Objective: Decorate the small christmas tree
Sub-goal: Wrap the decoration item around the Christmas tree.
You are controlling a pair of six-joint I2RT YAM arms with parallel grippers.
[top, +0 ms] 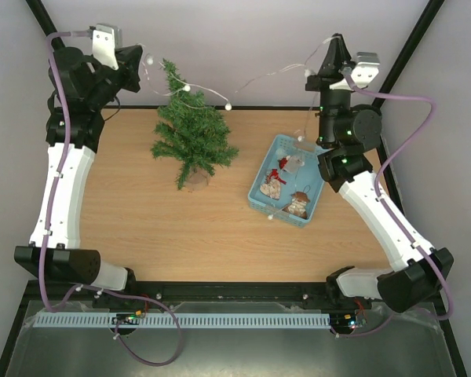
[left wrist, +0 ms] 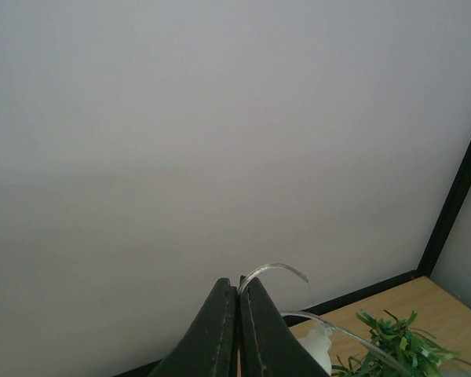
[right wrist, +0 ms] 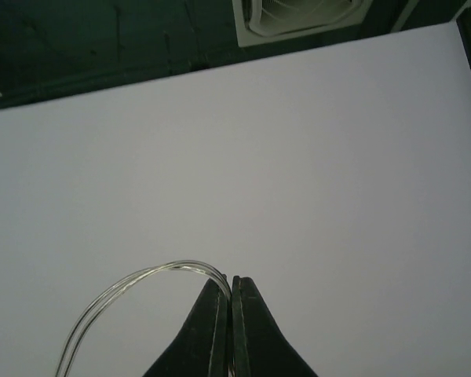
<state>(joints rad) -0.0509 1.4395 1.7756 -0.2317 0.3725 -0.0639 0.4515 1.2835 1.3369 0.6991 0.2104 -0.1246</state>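
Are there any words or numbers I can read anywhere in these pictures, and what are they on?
None can be read.
The ornaments in the light blue basket are too small to show any writing.
The small christmas tree, the string of lights and the table carry no visible text.

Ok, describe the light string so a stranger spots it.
On the wooden table, find the small christmas tree at the far left. Strung past its top between the left gripper and right gripper is the light string: a thin clear wire with white bulbs, unlike the ornaments in the blue basket.
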